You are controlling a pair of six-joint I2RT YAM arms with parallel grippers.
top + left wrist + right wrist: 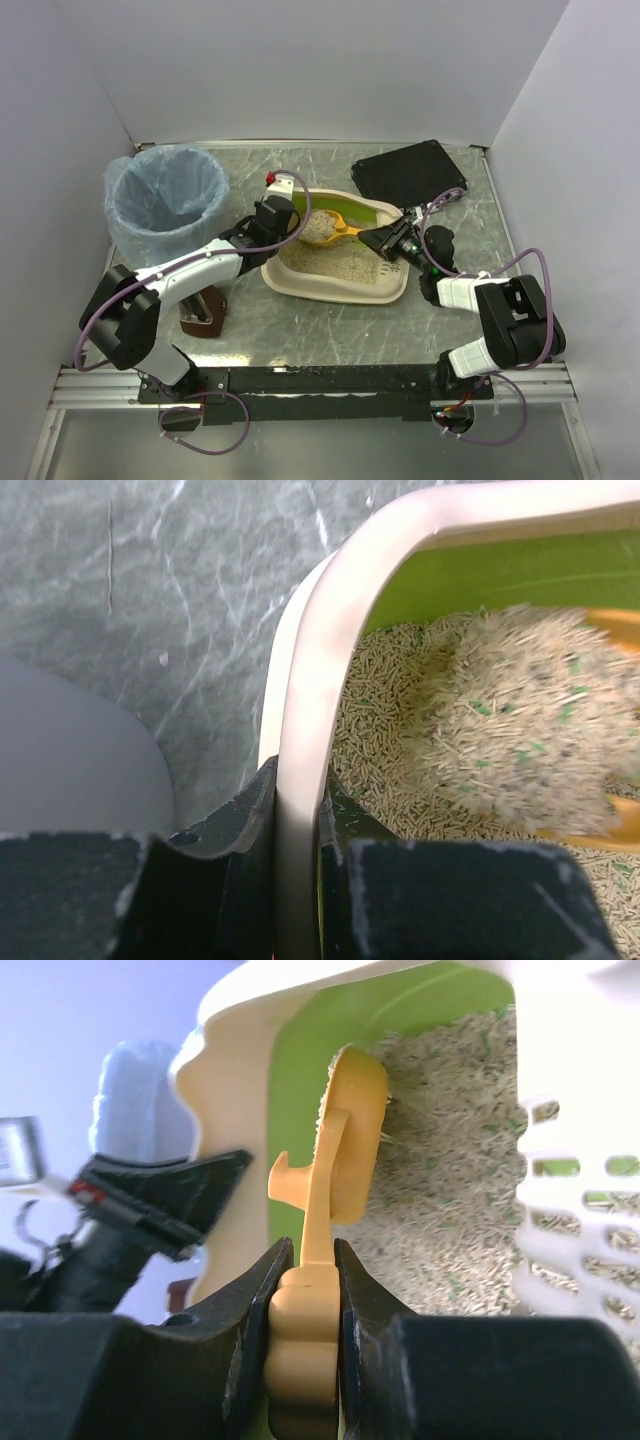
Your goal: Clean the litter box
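Pinched litter box (305,710) rim in narrow left gripper (298,815) jaws. Squeezed yellow scoop (352,1125) handle tight in right gripper (305,1265) jaws.

No readable text, label, brand or number shows anywhere.

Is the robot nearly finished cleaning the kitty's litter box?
Not yet. Done: the left tool grips the litter box rim, steadying it. In hand: the right tool holds an orange scoop heaped with litter over the box. Left: tipping that load into the blue-bagged bin, where I see no litter, and probably more scooping.
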